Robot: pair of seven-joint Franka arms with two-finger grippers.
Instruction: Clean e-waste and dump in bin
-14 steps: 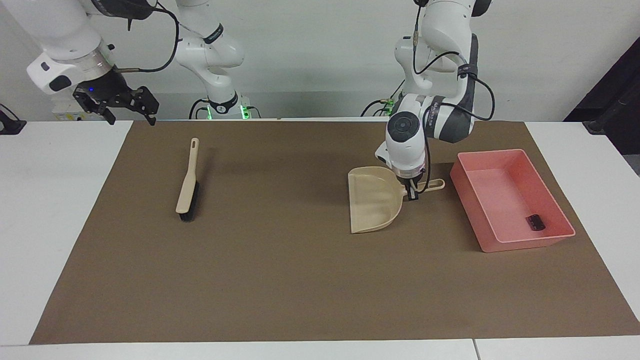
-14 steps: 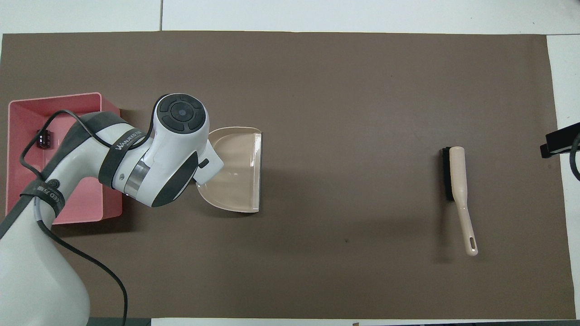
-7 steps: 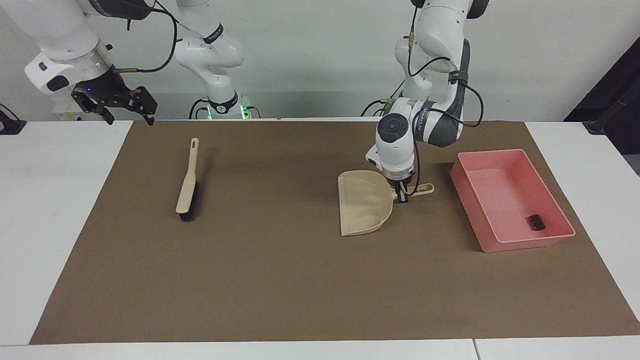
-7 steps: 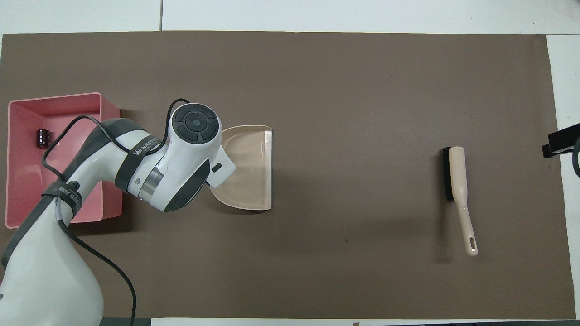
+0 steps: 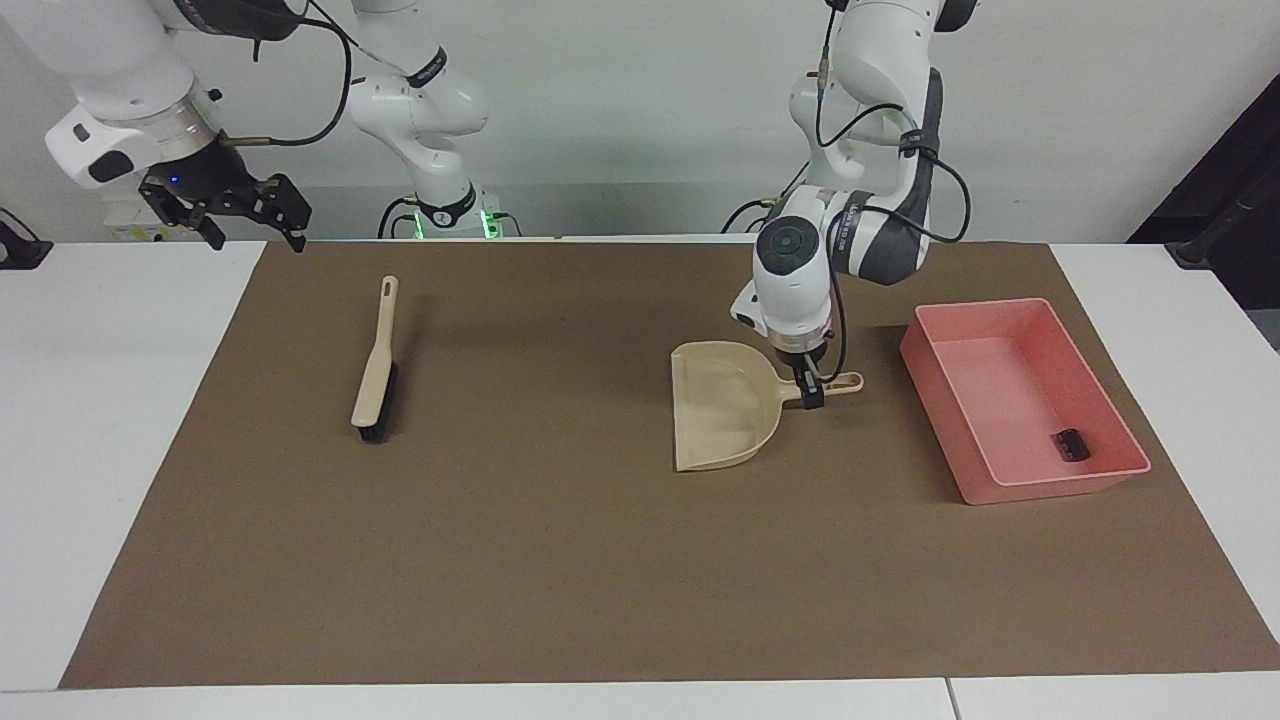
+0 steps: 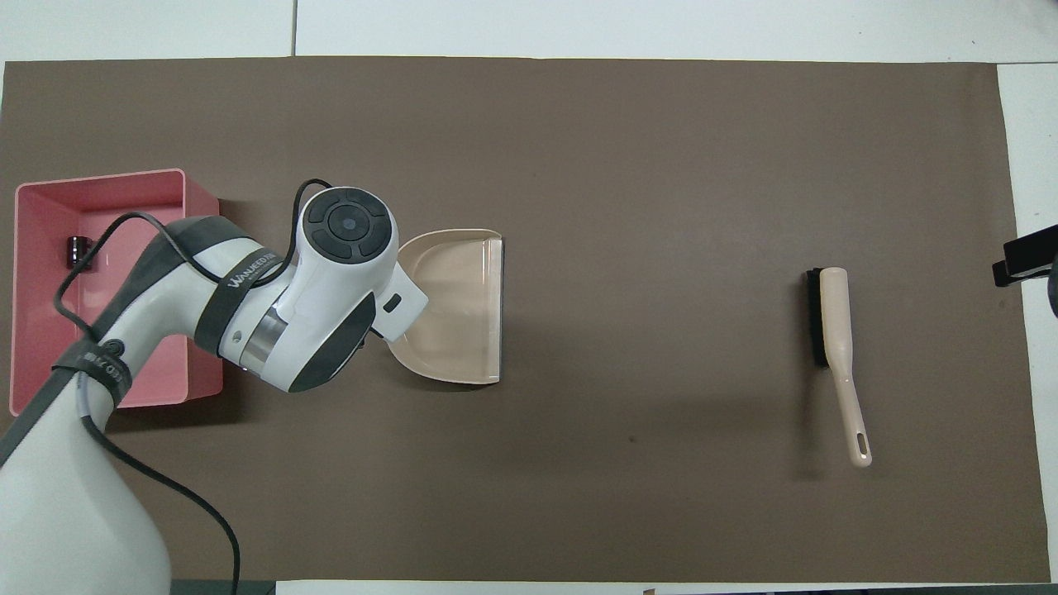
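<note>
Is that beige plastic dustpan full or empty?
Empty: the beige plastic dustpan shows bare inside in both views. A small black block lies in the pink tray.

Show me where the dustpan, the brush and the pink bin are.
dustpan (image 5: 715, 405), facing view, middle of its scoop.
brush (image 5: 377, 358), facing view, beige back above the bristles.
pink bin (image 5: 985, 375), facing view, bare floor.

light: bright, even, from above | shadows: soft, beside dustpan (image 5: 722, 405) and brush (image 5: 374, 360) | glare: faint on dustpan floor | focus: sharp
</note>
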